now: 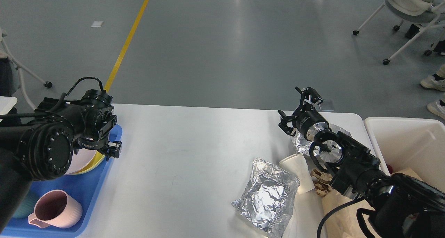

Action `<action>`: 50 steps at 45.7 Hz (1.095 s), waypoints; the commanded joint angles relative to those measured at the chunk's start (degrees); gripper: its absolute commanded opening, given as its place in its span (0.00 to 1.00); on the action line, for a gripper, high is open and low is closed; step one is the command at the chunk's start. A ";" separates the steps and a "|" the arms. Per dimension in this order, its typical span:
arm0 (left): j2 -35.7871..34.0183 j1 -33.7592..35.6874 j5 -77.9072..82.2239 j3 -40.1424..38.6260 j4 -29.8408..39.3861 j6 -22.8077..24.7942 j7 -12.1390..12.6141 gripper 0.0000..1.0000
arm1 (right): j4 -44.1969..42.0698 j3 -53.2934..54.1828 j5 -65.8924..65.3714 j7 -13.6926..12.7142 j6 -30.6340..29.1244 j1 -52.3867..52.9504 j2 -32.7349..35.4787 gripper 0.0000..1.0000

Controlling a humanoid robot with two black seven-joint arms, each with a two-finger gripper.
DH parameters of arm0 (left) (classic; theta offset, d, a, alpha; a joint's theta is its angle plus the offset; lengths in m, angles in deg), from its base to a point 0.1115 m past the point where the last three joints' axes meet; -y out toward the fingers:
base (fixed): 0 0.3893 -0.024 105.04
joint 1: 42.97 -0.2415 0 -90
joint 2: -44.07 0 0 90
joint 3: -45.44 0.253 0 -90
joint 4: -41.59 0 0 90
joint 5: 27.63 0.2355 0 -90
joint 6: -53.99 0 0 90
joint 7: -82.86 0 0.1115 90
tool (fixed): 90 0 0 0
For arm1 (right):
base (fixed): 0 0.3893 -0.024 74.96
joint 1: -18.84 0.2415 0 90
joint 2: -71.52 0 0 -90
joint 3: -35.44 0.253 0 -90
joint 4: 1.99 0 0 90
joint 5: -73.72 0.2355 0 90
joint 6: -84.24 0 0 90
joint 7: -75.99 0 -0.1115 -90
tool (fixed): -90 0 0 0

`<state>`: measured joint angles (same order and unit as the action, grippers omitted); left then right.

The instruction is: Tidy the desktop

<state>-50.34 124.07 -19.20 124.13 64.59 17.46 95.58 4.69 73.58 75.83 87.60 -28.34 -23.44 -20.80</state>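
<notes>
Near the front edge of the desktop, toward its right side, lies a crinkly foil packet, with a paper cup on its side just behind it. The big white desktop fills the lower middle of the view, with its long side running left to right. The left gripper hangs over the blue tray at the left edge, and I cannot tell if it is holding anything, while the right gripper has its fingers spread wide near the far right corner.

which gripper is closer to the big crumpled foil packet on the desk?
Right. The right gripper sits open above the desktop, up and right of the foil packet. The left gripper is far to its left, at the blue tray.
</notes>
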 commanded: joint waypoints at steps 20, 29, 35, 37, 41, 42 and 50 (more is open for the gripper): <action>-6.04 21.73 0.00 -0.29 10.41 1.53 -0.24 0.95 | 0.00 0.00 0.00 0.08 0.00 0.00 -0.05 1.00; -6.58 27.36 0.00 -0.29 10.41 1.53 -0.24 0.95 | 0.00 0.00 0.00 -0.01 0.00 0.00 0.03 1.00; -6.05 31.14 0.09 0.76 10.32 1.53 -0.15 0.95 | 0.00 0.00 0.00 -0.01 0.00 0.00 -0.05 1.00; -5.87 32.55 0.27 0.94 10.32 1.53 0.20 0.95 | 0.00 0.00 0.00 -0.01 0.00 0.00 -0.05 1.00; -5.78 35.62 0.53 1.99 10.14 1.53 0.46 0.95 | 0.00 0.00 0.00 -0.01 0.00 0.00 0.03 1.00; -5.78 36.41 0.44 2.17 10.05 1.53 0.46 0.95 | 0.00 0.00 0.00 -0.01 0.00 0.00 -0.05 1.00; -5.78 40.11 0.27 2.08 8.21 1.53 0.55 0.95 | 0.00 0.00 0.00 -0.01 0.00 0.00 0.03 1.00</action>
<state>-56.13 162.06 -18.73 126.25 74.25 19.00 96.04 4.69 73.58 75.83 87.62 -28.34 -23.44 -20.79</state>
